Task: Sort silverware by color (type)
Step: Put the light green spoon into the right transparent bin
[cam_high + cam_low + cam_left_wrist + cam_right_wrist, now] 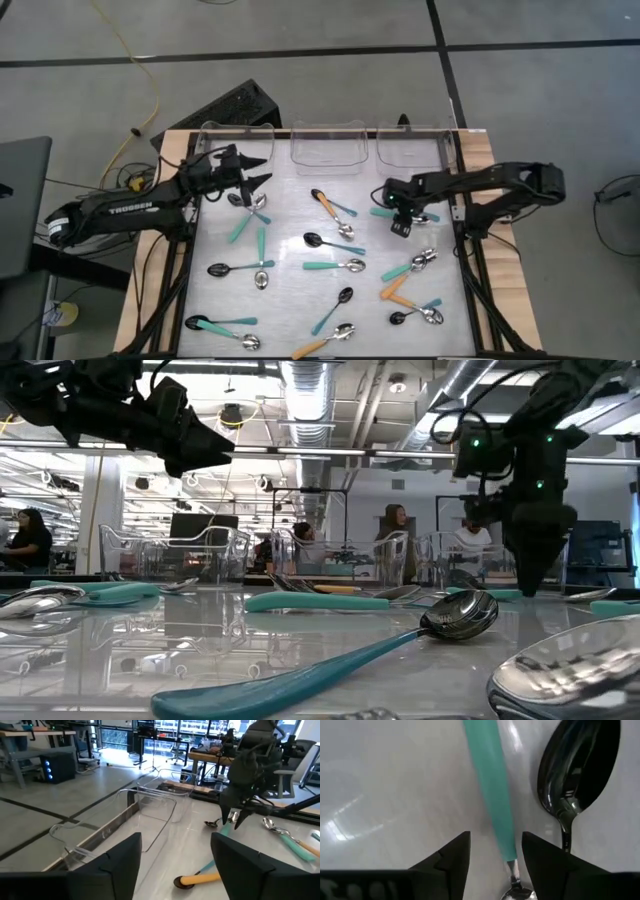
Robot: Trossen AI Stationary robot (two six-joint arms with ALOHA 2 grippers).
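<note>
Overhead, the silverware [330,270] lies scattered flat across most of the pale table [290,205], thickest through the middle and toward the near edge. Three clear bins [327,145] line the far edge, side by side, all seemingly without spoons in them.

The left end effector [262,182] hangs above the far-left part of the table, just short of the leftmost bin, its fingers [112,865] spread wide with nothing between them. An orange-handled spoon [197,880] lies on the table ahead of it, and a small cluster of teal-handled spoons [250,215] sits just beneath and beside it.

The right end effector [402,228] points down over the far-right part of the table, near the right rail. Its fingers [452,857] are parted and straddle the slim teal handle [492,795] of one spoon without visibly pressing it. A black spoon bowl [577,765] lies just beside that handle.

Bare table shows between the bins and the nearest spoons, and in the far-left corner strip.
</note>
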